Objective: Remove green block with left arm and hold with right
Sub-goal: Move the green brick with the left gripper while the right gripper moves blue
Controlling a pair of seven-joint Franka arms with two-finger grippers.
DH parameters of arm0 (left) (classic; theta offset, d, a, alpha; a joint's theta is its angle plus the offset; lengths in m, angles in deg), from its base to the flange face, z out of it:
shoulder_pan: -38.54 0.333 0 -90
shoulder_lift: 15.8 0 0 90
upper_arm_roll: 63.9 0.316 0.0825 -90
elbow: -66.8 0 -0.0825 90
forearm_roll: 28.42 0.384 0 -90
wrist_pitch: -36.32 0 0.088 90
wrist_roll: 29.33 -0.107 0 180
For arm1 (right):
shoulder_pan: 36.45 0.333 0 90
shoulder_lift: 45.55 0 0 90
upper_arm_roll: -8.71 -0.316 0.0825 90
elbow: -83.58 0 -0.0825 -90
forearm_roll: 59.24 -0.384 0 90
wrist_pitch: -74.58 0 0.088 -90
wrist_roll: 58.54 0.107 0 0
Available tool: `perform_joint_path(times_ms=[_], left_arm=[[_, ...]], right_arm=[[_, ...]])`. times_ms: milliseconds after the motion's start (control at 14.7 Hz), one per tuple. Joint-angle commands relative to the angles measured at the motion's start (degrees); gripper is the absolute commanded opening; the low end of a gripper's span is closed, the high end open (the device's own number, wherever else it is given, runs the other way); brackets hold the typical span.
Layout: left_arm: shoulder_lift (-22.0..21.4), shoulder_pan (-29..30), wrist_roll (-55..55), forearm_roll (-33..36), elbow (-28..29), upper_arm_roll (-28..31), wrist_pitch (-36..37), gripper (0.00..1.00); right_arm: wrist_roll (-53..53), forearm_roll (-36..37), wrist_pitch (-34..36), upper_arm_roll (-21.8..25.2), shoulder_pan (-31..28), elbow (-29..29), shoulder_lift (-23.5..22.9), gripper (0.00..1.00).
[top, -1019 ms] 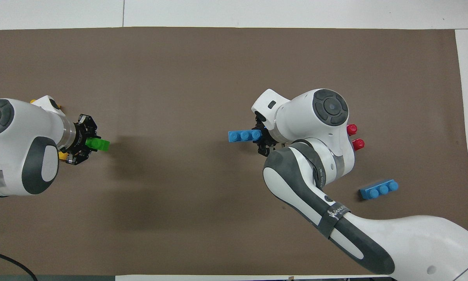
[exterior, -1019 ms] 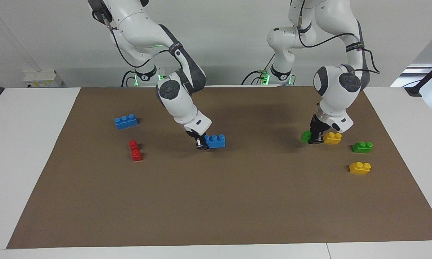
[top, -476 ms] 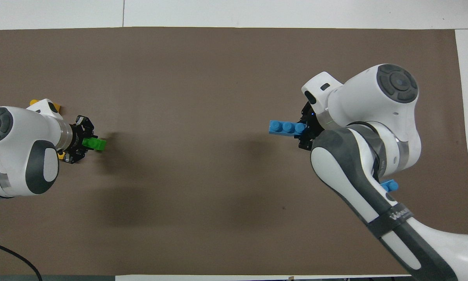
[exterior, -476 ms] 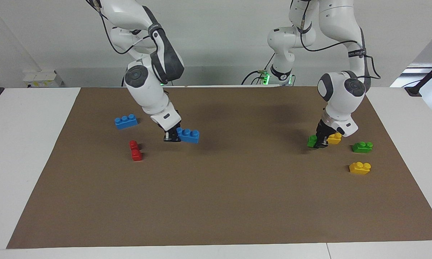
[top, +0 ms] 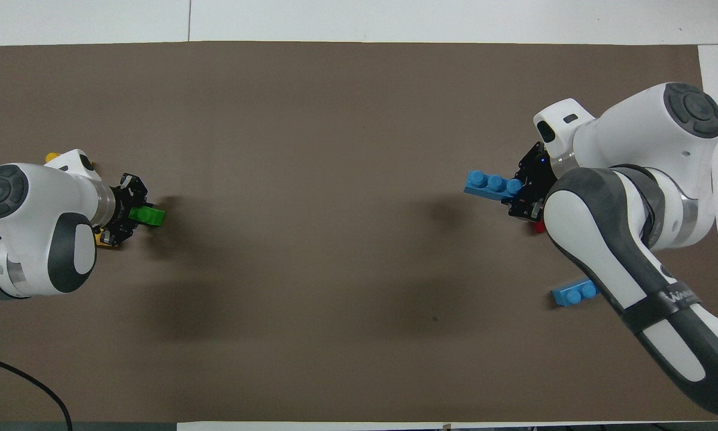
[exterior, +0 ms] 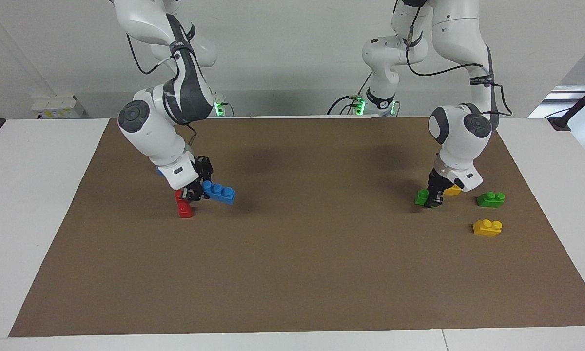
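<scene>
My left gripper is shut on one end of a green block and holds it low over the mat, beside a yellow brick. In the overhead view the green block sticks out from the left gripper toward the table's middle. A second green block lies on the mat closer to the left arm's end. My right gripper is shut on the end of a blue three-stud brick and holds it tilted over the red bricks. The blue brick and the right gripper also show in the overhead view.
Another yellow brick lies farther from the robots than the second green block. A second blue brick lies near the right arm's end, partly under the right arm. All bricks but the two held ones lie on a brown mat on the white table.
My right arm has carried the blue brick from mid-table toward its own end, over the red bricks. My left gripper has shifted slightly toward its end and lower with the green block.
</scene>
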Motion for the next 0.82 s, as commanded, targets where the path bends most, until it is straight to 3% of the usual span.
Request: perform_joint_path(times_ms=[0, 748], left_arm=[[2.21, 1.37, -3.52, -0.41, -2.12, -0.52, -0.71, 0.00], [4.94, 1.28, -15.39, -0.41, -2.91, -0.43, -2.47, 0.00]], right_arm=[[1.28, 0.00, 0.18, -0.71, -4.51, 0.90, 1.07, 0.00], [15.69, 6.06, -0.52, -0.36, -13.84, 2.04, 1.16, 0.00]])
